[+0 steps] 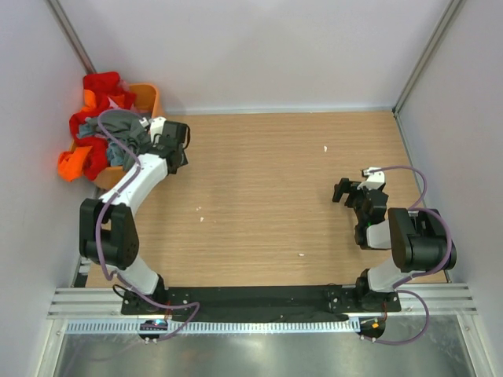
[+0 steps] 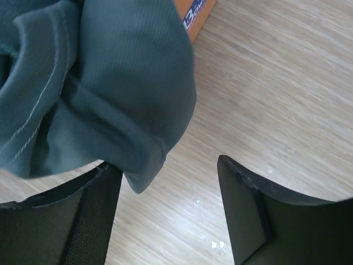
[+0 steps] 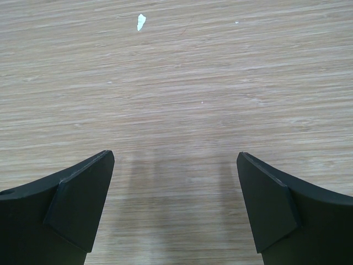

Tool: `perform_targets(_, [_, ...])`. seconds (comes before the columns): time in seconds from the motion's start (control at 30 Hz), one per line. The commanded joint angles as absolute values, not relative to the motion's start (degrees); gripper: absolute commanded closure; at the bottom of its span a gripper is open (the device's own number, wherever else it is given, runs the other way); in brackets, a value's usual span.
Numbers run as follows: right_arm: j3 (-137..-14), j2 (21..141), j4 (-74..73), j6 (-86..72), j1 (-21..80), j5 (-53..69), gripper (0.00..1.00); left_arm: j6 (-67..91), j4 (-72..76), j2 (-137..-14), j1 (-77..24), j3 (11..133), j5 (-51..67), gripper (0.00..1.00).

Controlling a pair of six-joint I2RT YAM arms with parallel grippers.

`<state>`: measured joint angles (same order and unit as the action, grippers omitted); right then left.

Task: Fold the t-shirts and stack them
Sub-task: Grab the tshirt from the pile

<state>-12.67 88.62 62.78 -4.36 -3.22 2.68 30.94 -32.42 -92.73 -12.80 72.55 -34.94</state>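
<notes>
Left wrist view: my left claw (image 2: 168, 168), jaws apart, beside a soft, floppy grey shirt (image 2: 110, 83); I'd pinch its hanging fold.

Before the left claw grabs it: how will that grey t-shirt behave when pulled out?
Likely floppy: the grey t-shirt hangs in soft folds, so it should drape off the left claw. Probably light: thin knit. It may drag neighbours, since it lies among red shirts in the basket.

Overhead view down on whole table (image 1: 267, 181), wrist views close — same table
</notes>
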Motion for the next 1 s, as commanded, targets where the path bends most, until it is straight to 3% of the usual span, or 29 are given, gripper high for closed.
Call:
perform_targets(0.0, [-13.8, 88.0, 67.0, -3.2, -3.3, 1.8, 0.0, 30.1, -31.2, -95.3, -12.9, 76.4, -40.3, 0.31])
perform_targets(0.07, [-13.7, 87.8, 67.1, -3.2, -3.3, 1.7, 0.0, 30.2, -31.6, -96.3, -12.8, 77.7, -40.4, 0.51])
perform_targets(0.1, [-13.8, 88.0, 67.1, -3.2, -3.3, 1.7, 0.0, 30.1, -31.7, -96.9, -12.8, 78.2, -40.2, 0.69])
perform_targets(0.13, [-13.7, 87.9, 67.1, -3.2, -3.3, 1.8, 0.0, 29.7, -32.3, -97.1, -12.8, 79.5, -39.6, 1.0])
perform_targets(0.3, [-13.8, 88.0, 67.1, -3.3, -3.3, 1.7, 0.0, 27.3, -33.5, -93.4, -12.8, 83.2, -36.9, 1.0])
perform_targets(0.43, [-13.8, 87.9, 67.1, -3.2, -3.3, 1.7, 0.0, 25.0, -37.5, -87.1, -12.8, 95.2, -36.2, 1.0])
perform_targets(0.67, [-13.7, 87.9, 67.1, -3.3, -3.3, 1.7, 0.0, 23.0, -31.5, -83.6, -12.8, 118.9, -19.8, 1.0])
perform_targets(0.97, [-13.7, 87.9, 67.0, -3.3, -3.3, 1.7, 0.0, 35.0, -14.4, -89.0, -12.8, 141.4, 7.1, 1.0])
